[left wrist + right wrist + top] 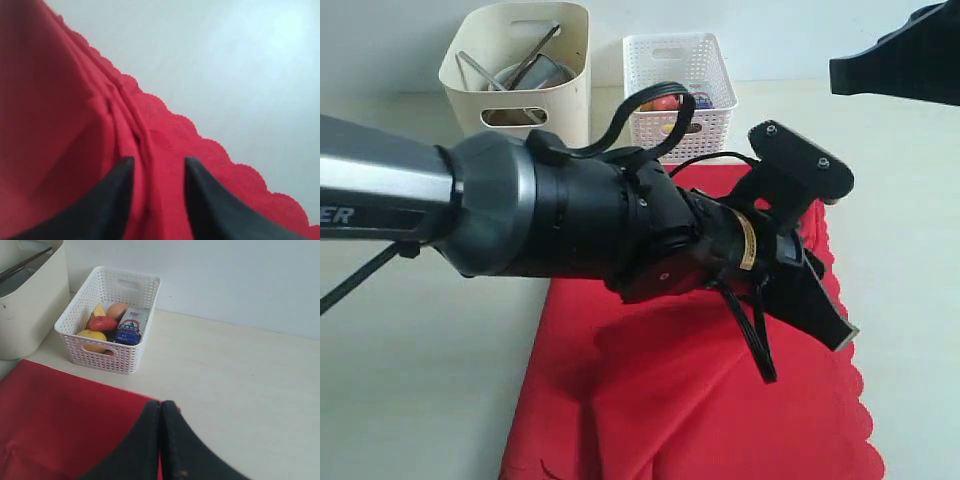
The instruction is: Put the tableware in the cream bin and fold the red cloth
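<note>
The left arm (520,215) fills the middle of the exterior view and hides much of the red cloth (670,400) beneath it. Its black cable (650,110) loops in front of the white lattice basket (705,55). The basket stands just beyond the cloth's far edge and holds a milk carton (131,326), an egg (117,310) and a lemon (92,335). The cream bin (565,100) is beside the basket, also just beyond the cloth. The tableware (525,68) is inside it, showing as steel rims and thin handles above the wall.

The desk (420,380) is pale cream, smooth and matt. A plain white wall (225,275) rises behind it, beyond the cloth's far edge.

The cloth is bright red and lies rumpled on the desk, with soft folds and one layer lapped over another. Its scalloped edge runs along the side away from the bin.

The left tool (158,162) is low over the cloth near that scalloped edge. Its two dark fingers are parted by a moderate gap astride a raised ridge of fabric, and whether they touch it cannot be told. The right tool (161,407) has its fingers pressed together with nothing seen between them, high above the desk on the right.
</note>
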{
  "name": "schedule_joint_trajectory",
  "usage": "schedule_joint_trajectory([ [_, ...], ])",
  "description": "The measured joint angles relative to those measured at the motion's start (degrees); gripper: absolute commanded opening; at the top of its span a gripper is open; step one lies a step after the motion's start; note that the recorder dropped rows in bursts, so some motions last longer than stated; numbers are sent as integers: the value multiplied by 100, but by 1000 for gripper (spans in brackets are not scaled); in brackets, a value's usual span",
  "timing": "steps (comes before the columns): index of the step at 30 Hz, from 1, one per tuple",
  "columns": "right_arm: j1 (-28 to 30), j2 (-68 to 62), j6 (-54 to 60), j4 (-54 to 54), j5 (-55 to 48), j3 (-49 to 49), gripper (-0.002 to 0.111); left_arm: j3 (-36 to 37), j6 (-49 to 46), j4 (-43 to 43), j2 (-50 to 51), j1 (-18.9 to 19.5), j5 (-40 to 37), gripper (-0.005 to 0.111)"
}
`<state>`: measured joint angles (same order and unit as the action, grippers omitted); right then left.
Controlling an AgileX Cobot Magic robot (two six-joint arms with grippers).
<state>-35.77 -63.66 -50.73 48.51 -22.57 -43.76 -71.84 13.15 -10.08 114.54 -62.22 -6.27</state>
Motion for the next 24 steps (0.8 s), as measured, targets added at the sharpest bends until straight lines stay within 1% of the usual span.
schedule_joint_trajectory([
  [1, 0, 0, 0, 0, 0, 0, 0, -25, 0, 0, 0, 0, 28, 94],
  [2, 0, 0, -11, 0, 0, 0, 0, -49, 13, 0, 0, -5, 13, 105],
  [4, 0, 0, -11, 0, 0, 0, 0, -48, -2, 0, -35, -5, -239, 103],
  [5, 0, 0, -11, 0, 0, 0, 0, -51, -34, 0, -65, -5, -411, 101],
  [7, 0, 0, -11, 0, 0, 0, 0, -51, -187, -10, -173, -5, -976, 92],
  [9, 0, 0, -11, 0, 0, 0, 0, -51, -316, -20, -315, 31, -1512, 75],
  [11, 0, 0, -11, 0, 0, 0, 0, -51, -410, -20, -492, 70, -1946, 50],
  [13, 0, 0, -11, 0, 0, 0, 0, 4, -493, -34, -713, 147, -2168, 23],
  [14, 0, 0, -11, 0, 0, 0, 0, 48, -521, -47, -821, 176, -2219, 6],
  [15, 0, 0, -11, 0, 0, 0, 0, 129, -521, -81, -920, 223, -2246, 1],
  [18, 0, 0, -11, -11, 0, 20, 0, 498, -422, -274, -1082, 438, -2256, 2],
  [21, 0, 0, -11, -21, 23, 20, 0, 1125, -94, -464, -1097, 797, -2218, 2],
  [24, 0, -58, -11, -21, 90, 20, 0, 1844, 157, -519, -1007, 1096, -1743, 2],
])
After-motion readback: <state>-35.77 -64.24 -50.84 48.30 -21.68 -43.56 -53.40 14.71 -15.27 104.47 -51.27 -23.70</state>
